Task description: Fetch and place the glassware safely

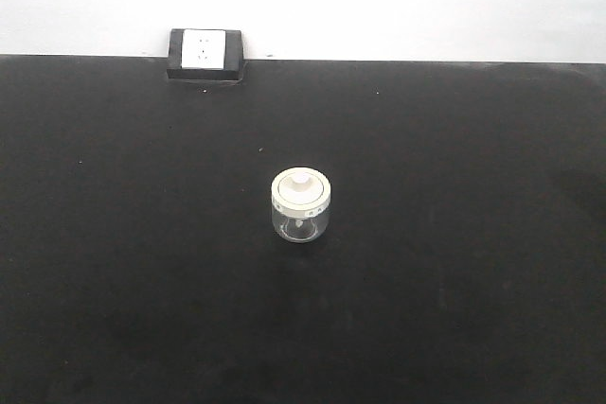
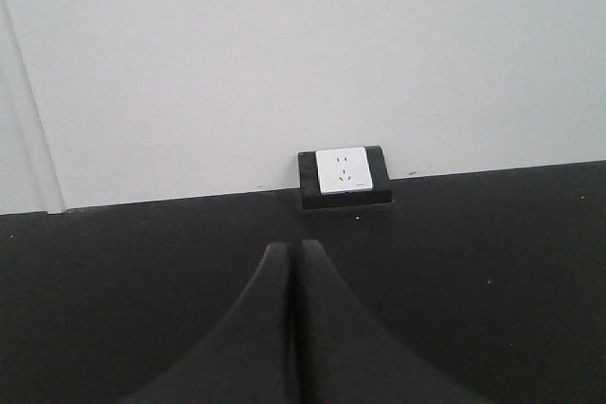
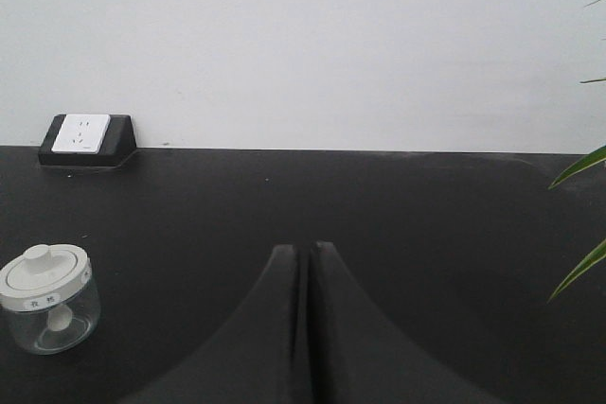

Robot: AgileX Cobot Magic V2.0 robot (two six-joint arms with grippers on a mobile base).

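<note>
The glassware (image 1: 301, 206) is a small squat clear jar with a cream-white knobbed lid, standing upright in the middle of the black table (image 1: 454, 262). It also shows at the lower left of the right wrist view, glassware (image 3: 46, 298). My right gripper (image 3: 303, 251) is shut with nothing in it, well to the right of the jar. My left gripper (image 2: 292, 248) is shut and empty; the jar is out of its view. Neither gripper shows in the front view.
A white power socket in a black housing (image 1: 205, 54) sits at the table's back edge against the white wall, also seen as the socket (image 2: 343, 175) and the socket (image 3: 83, 137). Green plant leaves (image 3: 579, 169) reach in at the far right.
</note>
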